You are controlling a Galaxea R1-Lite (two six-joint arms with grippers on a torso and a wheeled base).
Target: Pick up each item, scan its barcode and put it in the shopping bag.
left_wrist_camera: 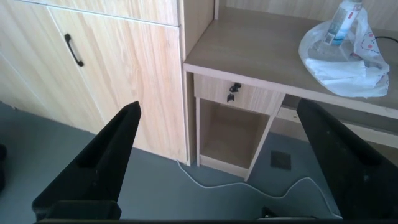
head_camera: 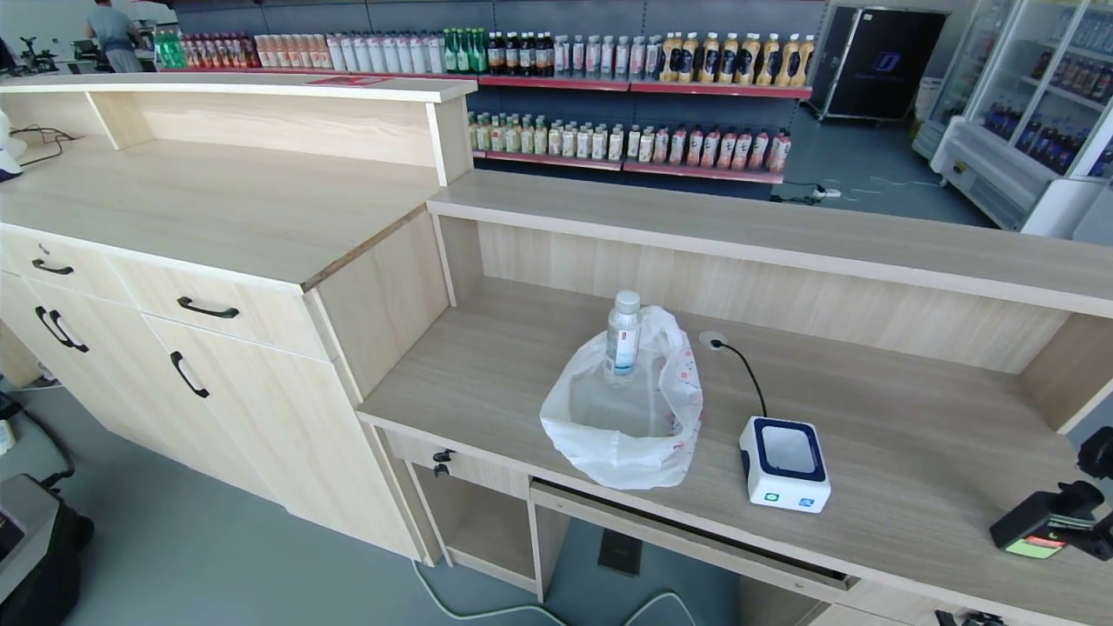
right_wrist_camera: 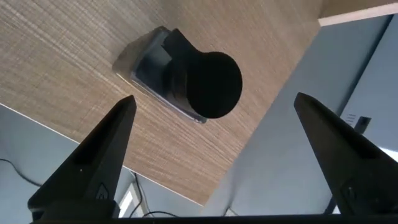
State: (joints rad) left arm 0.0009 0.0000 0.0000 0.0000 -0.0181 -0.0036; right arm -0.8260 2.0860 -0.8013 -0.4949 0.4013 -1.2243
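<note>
Shopping bag (head_camera: 622,435) holds upright bottle (head_camera: 623,335), scanner (head_camera: 784,461) beside; wrist views: both jaws spread wide, empty.

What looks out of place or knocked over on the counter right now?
Nothing stands out. The bottle stands upright in the open shopping bag, the scanner sits flat beside it on the counter, and nothing is spilled.

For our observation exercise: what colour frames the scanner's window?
Dark blue, on the white scanner; clearest in the head view.
</note>
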